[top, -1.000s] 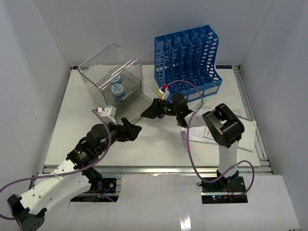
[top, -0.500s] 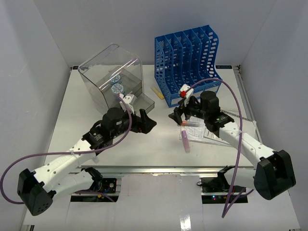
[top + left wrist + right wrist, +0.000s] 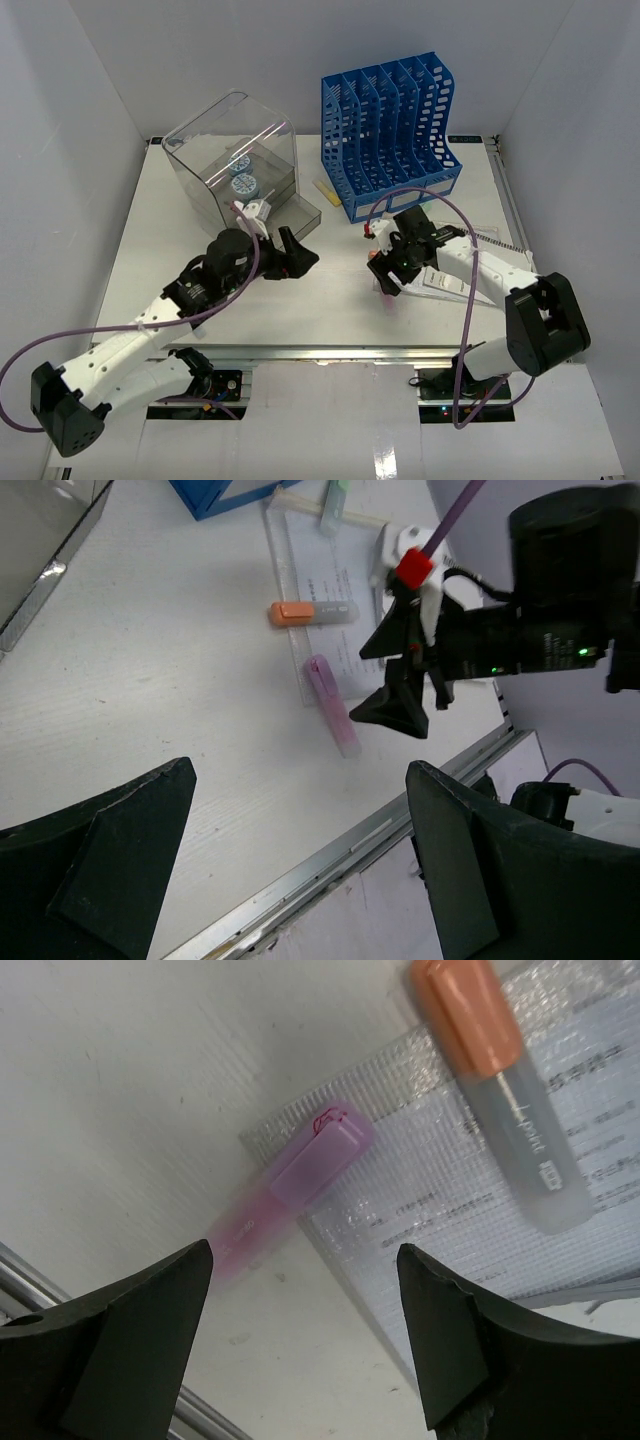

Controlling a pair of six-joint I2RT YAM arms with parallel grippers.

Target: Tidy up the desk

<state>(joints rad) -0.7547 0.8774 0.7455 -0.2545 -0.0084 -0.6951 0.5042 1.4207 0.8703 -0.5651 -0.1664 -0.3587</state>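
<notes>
White tabletop of the desk [image 3: 150,260] viewed from above: filling the enclosed floor, largely bare on its left half. At the back: blue file rack [image 3: 390,120], slots seemingly unfilled; clear drawer box [image 3: 235,165] holding two round blue-and-white items [image 3: 243,175], lower drawer pulled out.

Loose and unsorted on the right half: pink highlighter [image 3: 290,1195], cap end on the corner of a clear document sleeve [image 3: 480,1250], body on bare desk near the front rail [image 3: 320,352]; orange-capped marker [image 3: 500,1090] on the same sleeve, just beside; pale yellow stick [image 3: 327,192] at the foot of the rack.

Right gripper [image 3: 300,1350] poised directly over the pink highlighter, jaws spread to either side, touching nothing, grasping nothing. Left gripper [image 3: 300,870] hovering mid-desk in front of the drawer box, jaws fully released, empty.

Progress judged early: nothing visibly filed in the rack, pens and sleeve not yet stowed. Probable step in hand: pick-up of the pink highlighter. Remaining: every loose item listed above
</notes>
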